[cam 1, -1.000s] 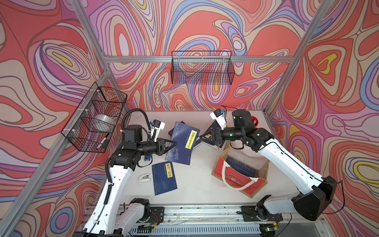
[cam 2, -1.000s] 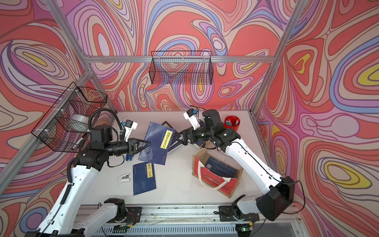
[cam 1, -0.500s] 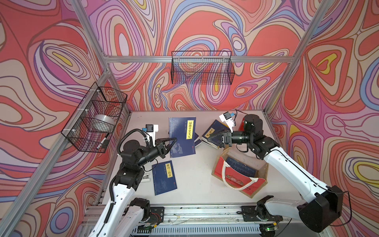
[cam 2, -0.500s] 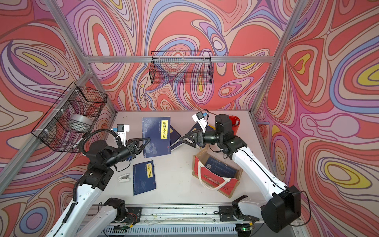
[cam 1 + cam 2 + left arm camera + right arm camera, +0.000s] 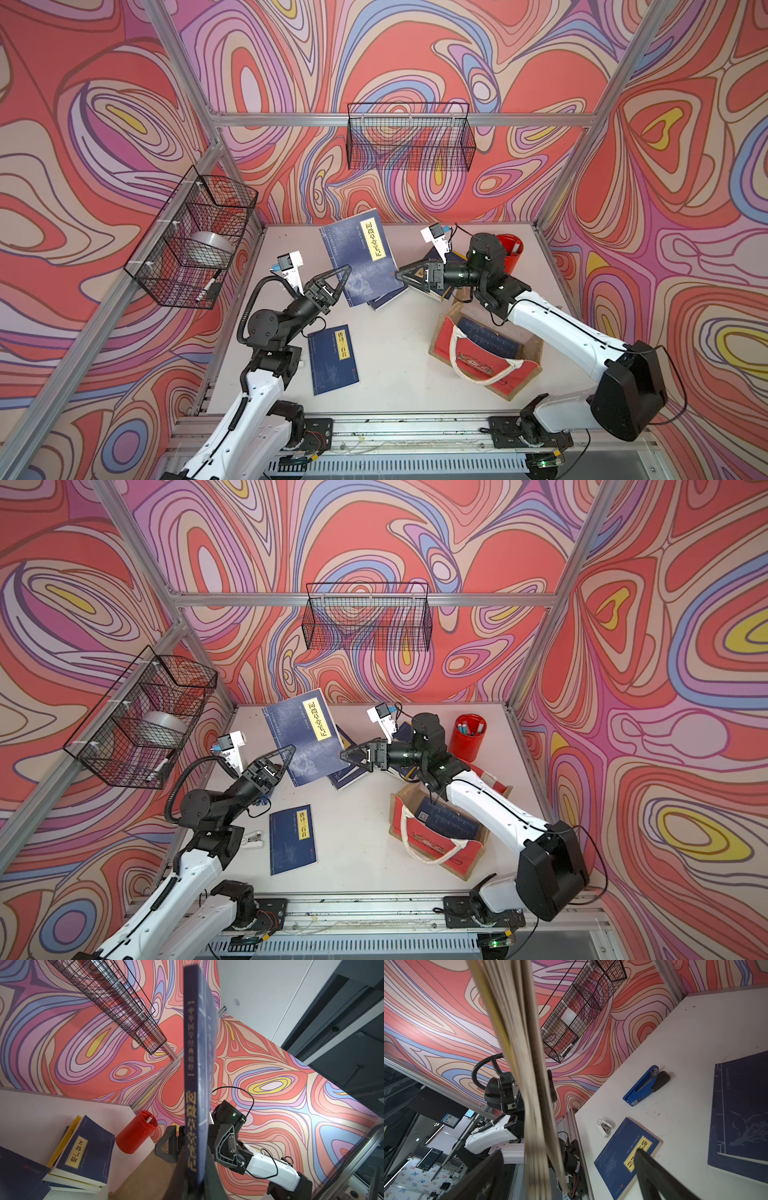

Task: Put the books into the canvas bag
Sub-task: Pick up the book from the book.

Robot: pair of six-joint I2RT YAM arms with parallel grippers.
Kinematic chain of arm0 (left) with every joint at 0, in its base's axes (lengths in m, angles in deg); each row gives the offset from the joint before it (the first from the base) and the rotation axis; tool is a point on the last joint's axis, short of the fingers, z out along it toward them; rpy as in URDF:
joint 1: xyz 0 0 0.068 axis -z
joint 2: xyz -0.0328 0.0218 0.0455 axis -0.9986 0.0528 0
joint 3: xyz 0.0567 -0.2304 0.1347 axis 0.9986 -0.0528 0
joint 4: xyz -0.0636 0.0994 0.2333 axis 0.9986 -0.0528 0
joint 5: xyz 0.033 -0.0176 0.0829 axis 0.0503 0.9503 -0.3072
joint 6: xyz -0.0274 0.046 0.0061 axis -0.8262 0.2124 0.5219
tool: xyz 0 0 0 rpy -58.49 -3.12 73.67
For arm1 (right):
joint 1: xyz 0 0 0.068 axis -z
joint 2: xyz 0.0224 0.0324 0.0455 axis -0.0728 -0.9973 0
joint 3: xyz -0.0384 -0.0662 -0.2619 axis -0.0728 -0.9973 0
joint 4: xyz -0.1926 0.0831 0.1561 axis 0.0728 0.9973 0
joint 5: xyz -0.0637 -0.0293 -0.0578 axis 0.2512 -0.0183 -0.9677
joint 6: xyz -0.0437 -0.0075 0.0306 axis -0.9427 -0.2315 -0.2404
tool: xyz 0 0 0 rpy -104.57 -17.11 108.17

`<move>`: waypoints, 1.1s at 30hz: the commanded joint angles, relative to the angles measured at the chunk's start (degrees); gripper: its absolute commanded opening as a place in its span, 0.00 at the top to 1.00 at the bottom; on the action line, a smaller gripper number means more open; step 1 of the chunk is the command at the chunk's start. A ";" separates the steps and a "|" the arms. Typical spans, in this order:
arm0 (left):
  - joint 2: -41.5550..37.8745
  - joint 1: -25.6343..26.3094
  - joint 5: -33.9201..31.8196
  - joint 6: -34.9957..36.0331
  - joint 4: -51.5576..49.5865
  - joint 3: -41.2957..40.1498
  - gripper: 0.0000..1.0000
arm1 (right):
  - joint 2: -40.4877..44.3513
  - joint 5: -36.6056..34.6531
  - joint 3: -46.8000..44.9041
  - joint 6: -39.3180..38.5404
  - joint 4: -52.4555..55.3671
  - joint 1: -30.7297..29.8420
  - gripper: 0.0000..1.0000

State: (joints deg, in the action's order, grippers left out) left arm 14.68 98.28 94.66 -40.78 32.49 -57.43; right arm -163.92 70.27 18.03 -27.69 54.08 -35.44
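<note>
My left gripper (image 5: 341, 275) (image 5: 195, 1178) is shut on the spine edge of a navy book (image 5: 360, 257) (image 5: 305, 737) with a yellow label, raised above the table. My right gripper (image 5: 401, 276) (image 5: 568, 1154) is open, its jaws on either side of that book's page edge (image 5: 525, 1064) without touching. The canvas bag (image 5: 478, 365) (image 5: 436, 843) stands at front right with one navy book (image 5: 490, 340) inside. Another book (image 5: 332, 359) (image 5: 618, 1157) lies flat at front left. More books (image 5: 386, 297) (image 5: 83, 1147) are stacked under the raised one.
A red pen cup (image 5: 509, 251) (image 5: 136, 1133) stands behind the right arm. A blue stapler (image 5: 645, 1084) and a small white stapler (image 5: 253, 839) lie near the left arm. Wire baskets hang on the left wall (image 5: 195, 241) and back wall (image 5: 409, 141).
The left arm rose and turned the held book more upright over mid-table. The right gripper came in from the right until its open jaws straddle the book's free edge.
</note>
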 commanded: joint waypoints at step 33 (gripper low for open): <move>2.45 0.11 25.92 37.09 -50.67 30.92 0.27 | 2.95 11.23 11.36 -35.55 46.47 -3.67 1.00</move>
State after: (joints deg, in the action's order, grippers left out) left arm 16.10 98.28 115.59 -13.61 -5.95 -30.00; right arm -161.15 79.95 28.28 -54.16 88.23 -39.12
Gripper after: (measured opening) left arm 0.748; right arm 0.098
